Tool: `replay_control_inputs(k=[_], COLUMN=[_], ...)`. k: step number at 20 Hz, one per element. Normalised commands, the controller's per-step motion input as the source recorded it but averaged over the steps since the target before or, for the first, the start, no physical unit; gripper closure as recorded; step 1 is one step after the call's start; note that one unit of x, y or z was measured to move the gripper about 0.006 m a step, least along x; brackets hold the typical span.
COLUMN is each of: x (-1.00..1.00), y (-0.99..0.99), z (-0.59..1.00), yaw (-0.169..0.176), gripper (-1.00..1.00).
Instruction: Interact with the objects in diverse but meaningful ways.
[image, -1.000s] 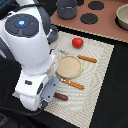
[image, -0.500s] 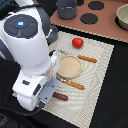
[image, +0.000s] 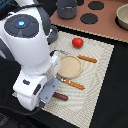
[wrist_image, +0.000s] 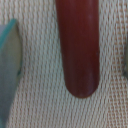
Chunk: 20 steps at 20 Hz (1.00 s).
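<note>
The gripper (image: 46, 95) sits low over the woven mat (image: 100, 62), directly above the brown sausage (wrist_image: 77, 47), which lies flat on the mat near its front edge; in the wrist view the sausage lies between the two fingers, one finger (wrist_image: 9, 70) standing apart from it with mat visible between, so the jaws are spread and nothing is gripped. The red tomato (image: 77, 42) rests untouched on the mat beyond the round plate (image: 69, 66), and the grey saucepan (image: 66, 8) stands on the counter behind. Judged from this layout, the approach to the sausage is complete, while closing, lifting and placing remain to be done
</note>
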Motion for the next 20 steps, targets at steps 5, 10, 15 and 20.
replay_control_inputs(k=[5, 10, 15, 20], x=[0.5, 0.49, 0.28, -0.07], y=[-0.1, -0.04, -0.01, 0.21], z=[0.42, 0.69, 0.86, 0.83], yaw=[-0.009, -0.014, -0.024, -0.002], gripper=[1.0, 1.0, 1.0, 1.0])
